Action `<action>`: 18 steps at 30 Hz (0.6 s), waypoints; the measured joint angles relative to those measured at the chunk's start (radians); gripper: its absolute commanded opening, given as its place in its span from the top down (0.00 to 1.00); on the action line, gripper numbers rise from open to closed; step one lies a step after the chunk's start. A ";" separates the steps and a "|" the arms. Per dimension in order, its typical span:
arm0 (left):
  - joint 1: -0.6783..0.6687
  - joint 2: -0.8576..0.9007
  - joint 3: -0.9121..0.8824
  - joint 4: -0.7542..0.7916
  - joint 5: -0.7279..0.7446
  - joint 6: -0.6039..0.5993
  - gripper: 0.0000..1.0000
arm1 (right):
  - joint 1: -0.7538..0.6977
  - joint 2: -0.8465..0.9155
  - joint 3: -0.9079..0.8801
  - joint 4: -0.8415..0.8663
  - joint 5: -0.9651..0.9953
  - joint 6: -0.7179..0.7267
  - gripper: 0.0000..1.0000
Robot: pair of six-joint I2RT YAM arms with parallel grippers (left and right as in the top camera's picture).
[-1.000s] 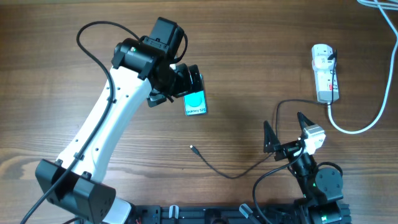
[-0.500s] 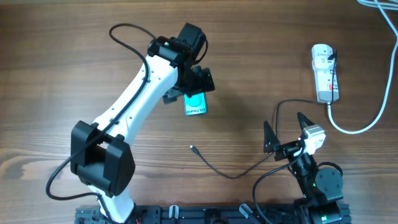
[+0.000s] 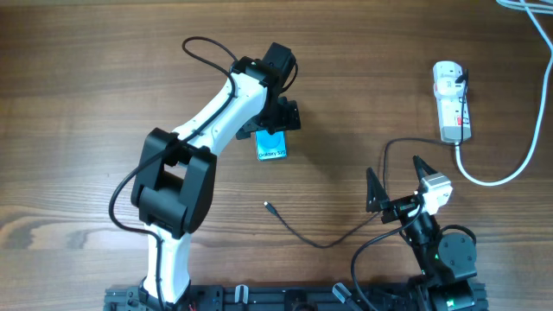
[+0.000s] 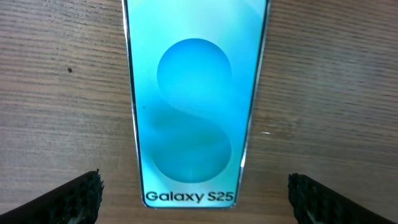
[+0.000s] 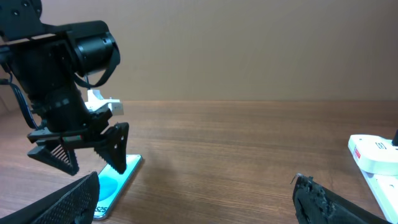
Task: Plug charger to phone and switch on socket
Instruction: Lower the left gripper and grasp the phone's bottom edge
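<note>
A: Table (image 3: pixel 78 78), wood. Open room?
B: Left side and upper middle bare. The left arm (image 3: pixel 216 112) reaches up the centre.
A: Its pincer (image 3: pixel 270 125)?
B: Over the phone (image 3: pixel 272 147), jaws wide apart. In the wrist view one finger stands off each long edge. Nothing gripped.
A: Phone position?
B: Flat, screen up, mid-table, with wood showing along both long edges.
A: Socket (image 3: pixel 450 104)?
B: Far right, near the top edge. Its white cord (image 3: pixel 510 177) loops towards the right edge.
A: Right pincer (image 3: pixel 397 180)?
B: Low right, jaws apart, empty.
A: Charger (image 3: pixel 324 244)?
B: Curves across the lower middle, past the right pincer, up to the socket. Its plug tip (image 3: pixel 267 206) lies below the phone, apart from it, with clear wood around it.
</note>
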 measured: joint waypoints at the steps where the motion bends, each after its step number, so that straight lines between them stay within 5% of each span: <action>1: 0.000 0.003 0.000 0.002 -0.002 0.003 0.00 | 0.000 0.000 0.000 0.000 0.000 0.000 0.00; 18: 0.000 0.016 0.000 0.077 -0.066 0.093 0.00 | 0.000 0.000 0.000 0.000 0.000 0.000 0.00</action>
